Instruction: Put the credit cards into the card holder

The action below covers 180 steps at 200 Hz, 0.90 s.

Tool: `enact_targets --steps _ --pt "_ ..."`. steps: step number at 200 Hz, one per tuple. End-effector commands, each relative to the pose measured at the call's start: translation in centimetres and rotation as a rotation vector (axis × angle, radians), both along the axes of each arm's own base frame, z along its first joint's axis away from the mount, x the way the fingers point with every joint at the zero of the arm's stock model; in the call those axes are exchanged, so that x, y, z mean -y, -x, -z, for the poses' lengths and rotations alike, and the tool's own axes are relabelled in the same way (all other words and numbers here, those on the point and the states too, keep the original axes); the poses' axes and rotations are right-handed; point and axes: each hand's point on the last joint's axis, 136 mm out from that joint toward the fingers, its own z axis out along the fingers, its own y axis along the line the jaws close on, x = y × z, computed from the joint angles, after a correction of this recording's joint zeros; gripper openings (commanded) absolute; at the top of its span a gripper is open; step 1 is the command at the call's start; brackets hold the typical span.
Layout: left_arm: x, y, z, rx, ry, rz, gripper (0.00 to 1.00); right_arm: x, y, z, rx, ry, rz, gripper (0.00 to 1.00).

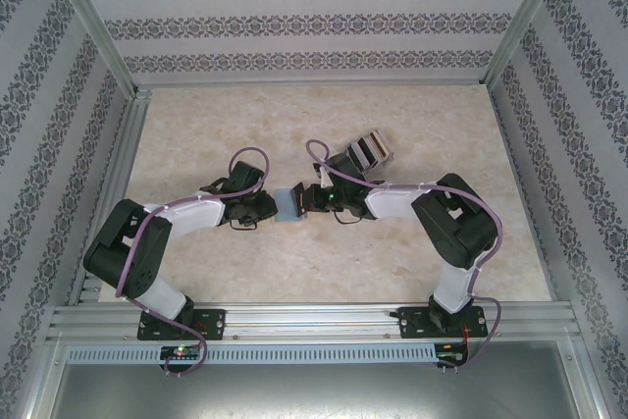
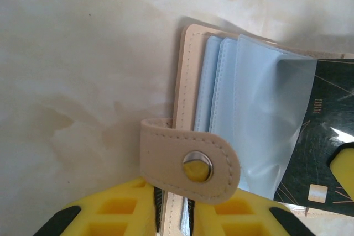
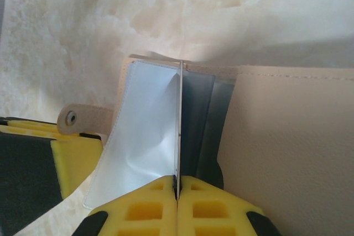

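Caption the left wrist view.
Left jaws pinch the edge of the beige card holder; a dark card sits outside its clear sleeve.

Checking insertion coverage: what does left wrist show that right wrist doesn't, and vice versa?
Left wrist, not right: the black credit card's printed face and gold chip, outside a clear sleeve; the left gripper closed on the card holder's stitched edge. Right wrist, not left: that card edge-on, pinched by the right gripper; the holder's broad plain beige cover. Both: clear sleeves, snap strap, marble table.
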Motion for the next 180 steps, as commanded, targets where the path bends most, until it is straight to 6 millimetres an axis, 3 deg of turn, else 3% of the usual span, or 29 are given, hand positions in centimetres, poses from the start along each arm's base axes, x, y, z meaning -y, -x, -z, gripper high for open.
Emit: enact_targets --steps 1,65,157,168,180 --pt "0.5 -0.3 -0.6 0.014 0.001 0.006 0.23 0.7 -0.4 0.9 -0.041 -0.041 0.04 0.04" --pt "0.5 -0.5 -0.7 0.018 0.002 0.006 0.23 -0.1 -0.8 0.1 -0.066 -0.145 0.055 0.08" --pt "0.5 -0.5 -0.7 0.018 0.002 0.006 0.23 -0.3 -0.3 2.3 -0.062 -0.085 0.045 0.06" --pt "0.6 -0.5 -0.7 0.017 0.005 0.008 0.23 -0.3 -0.2 2.2 -0.054 -0.072 0.037 0.09" --pt "0.6 -0.5 -0.7 0.017 0.006 0.008 0.23 -0.2 -0.1 2.1 -0.042 -0.054 0.033 0.19"
